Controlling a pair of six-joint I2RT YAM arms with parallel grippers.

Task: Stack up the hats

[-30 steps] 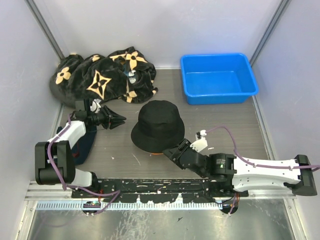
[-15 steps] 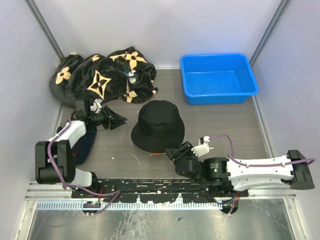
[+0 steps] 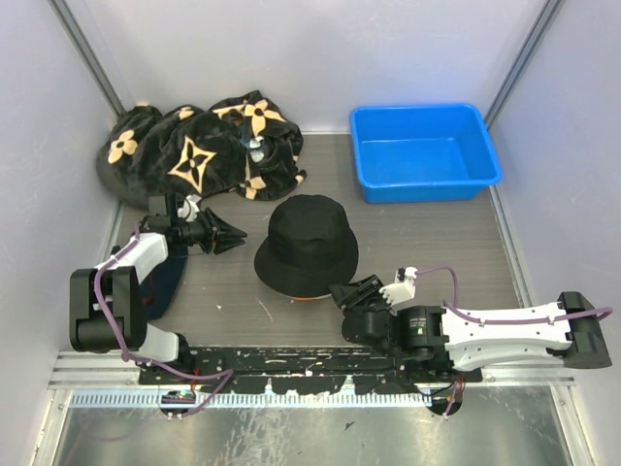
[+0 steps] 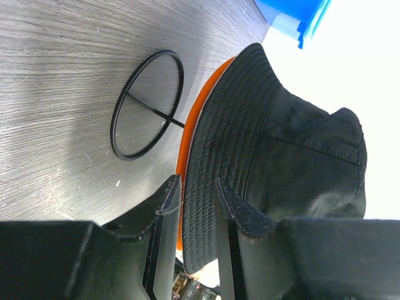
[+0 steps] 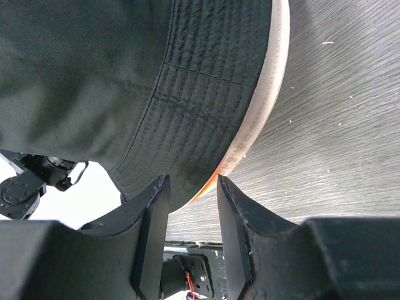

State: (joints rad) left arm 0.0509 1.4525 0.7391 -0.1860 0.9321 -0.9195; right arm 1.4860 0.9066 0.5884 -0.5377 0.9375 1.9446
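Observation:
A black bucket hat (image 3: 307,241) sits on top of a pile at the table's middle. An orange brim (image 3: 308,297) peeks out below its near edge. In the right wrist view the black hat (image 5: 125,69) lies over a beige brim (image 5: 270,94) and an orange sliver (image 5: 209,182). No light blue hat shows. My left gripper (image 3: 238,236) is open a little and empty, pointing at the hat's left side without touching it; in its view (image 4: 197,184) the black hat (image 4: 275,144) and orange brim (image 4: 187,131) lie ahead. My right gripper (image 3: 342,291) (image 5: 190,181) is open and empty just off the near brim.
A large black cloth with tan flowers (image 3: 194,146) is heaped at the back left. A blue bin (image 3: 424,152) stands at the back right. A dark navy garment (image 3: 167,277) lies under my left arm. A thin black ring (image 4: 148,104) on the table is the foot of the stand under the hats.
My right arm has moved only slightly, its gripper staying just off the hat's near brim. My left arm and the hats have barely moved.

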